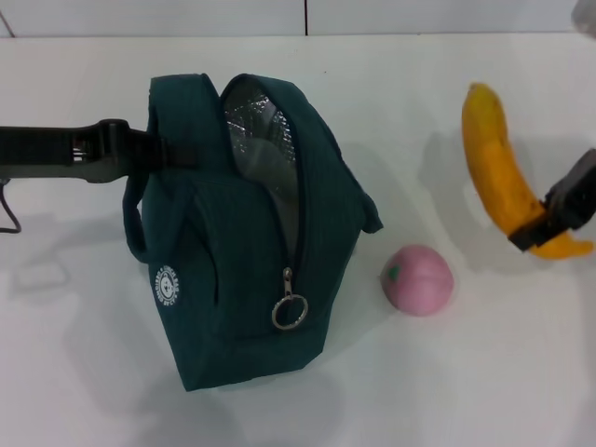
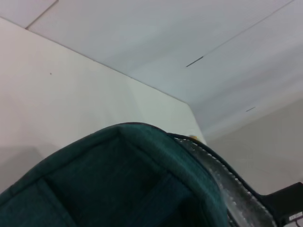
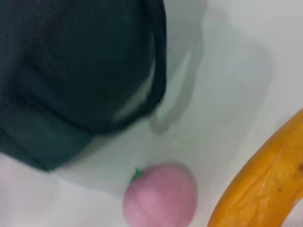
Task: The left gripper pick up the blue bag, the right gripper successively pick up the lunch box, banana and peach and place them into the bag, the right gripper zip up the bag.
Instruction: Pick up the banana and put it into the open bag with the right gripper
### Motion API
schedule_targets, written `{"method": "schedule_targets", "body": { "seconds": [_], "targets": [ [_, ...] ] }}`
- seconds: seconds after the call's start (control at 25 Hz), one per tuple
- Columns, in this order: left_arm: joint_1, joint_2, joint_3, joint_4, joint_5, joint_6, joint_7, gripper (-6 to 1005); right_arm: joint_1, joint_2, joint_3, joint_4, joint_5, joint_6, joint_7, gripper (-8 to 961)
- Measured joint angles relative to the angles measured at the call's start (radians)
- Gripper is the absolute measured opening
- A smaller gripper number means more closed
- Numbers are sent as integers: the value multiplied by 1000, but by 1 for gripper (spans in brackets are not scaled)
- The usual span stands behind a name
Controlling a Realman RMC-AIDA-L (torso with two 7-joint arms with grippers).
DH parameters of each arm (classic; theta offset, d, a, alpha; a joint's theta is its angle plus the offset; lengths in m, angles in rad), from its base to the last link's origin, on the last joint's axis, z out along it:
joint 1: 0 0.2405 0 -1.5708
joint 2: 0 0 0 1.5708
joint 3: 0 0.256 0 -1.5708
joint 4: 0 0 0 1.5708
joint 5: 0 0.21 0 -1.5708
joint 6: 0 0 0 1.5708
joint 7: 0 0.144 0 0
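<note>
- The left gripper [image 1: 158, 152] reaches in from the robot's left and meets the insulated bag [image 1: 244, 244] at its upper rear corner, apparently to steady it with the mouth facing up. Whether its fingers are clamped on the fabric, I cannot tell.
- The bag's zipper is undone, with silver lining showing; the zipper pull ring [image 1: 290, 312] hangs low at the front, so the opening is ready for loading.
- The right gripper [image 1: 549, 226] sits at the banana [image 1: 498, 168], near its lower end, seemingly closed around it for the lift.
- The peach [image 1: 417, 279] lies on the white table [image 1: 484, 391], between that gripper and the bag.
- No lunch box shows outside; it is likely already inside.
</note>
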Motion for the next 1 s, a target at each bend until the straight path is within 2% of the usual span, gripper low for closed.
{"method": "schedule_targets", "body": {
  "seconds": [0.16, 0.32, 0.6, 0.76, 1.0],
  "targets": [
    [5, -3, 5, 0, -41, 16, 7, 39, 4, 0, 93, -51, 75, -46, -13, 451],
    [6, -11, 7, 0, -51, 26, 18, 39, 10, -1, 171, -91, 248, -97, -16, 451],
    [7, -18, 9, 0, -52, 27, 25, 39, 0, 1, 216, -82, 559, -167, -16, 451],
    [7, -24, 9, 0, -53, 27, 28, 39, -11, 13, 217, -38, 659, -211, -19, 451],
    [7, -29, 9, -1, -53, 31, 35, 39, -20, 27, 218, 119, 741, -272, -57, 451]
  ]
}}
